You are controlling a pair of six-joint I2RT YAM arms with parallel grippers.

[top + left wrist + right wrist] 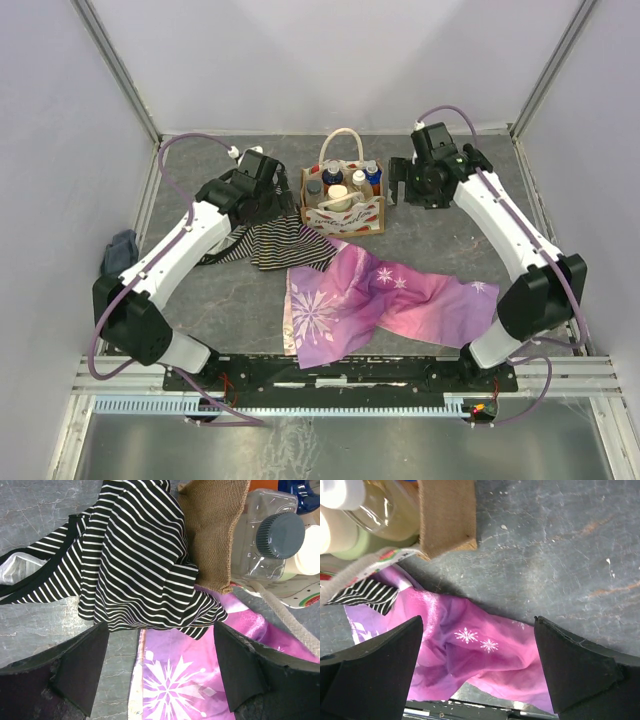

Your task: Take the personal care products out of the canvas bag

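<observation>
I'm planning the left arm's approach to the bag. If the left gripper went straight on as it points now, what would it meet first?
Most likely the striped cloth, bunched right ahead of the open left gripper. The canvas bag lies beyond, to one side, though depth is unclear.

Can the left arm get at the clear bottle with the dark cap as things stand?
Likely yes: the open left gripper is beside the canvas bag, and nothing covers the clear bottle.

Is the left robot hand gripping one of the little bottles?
No, the left gripper is open over the striped cloth, holding nothing; the clear bottle sits in the canvas bag.
</observation>
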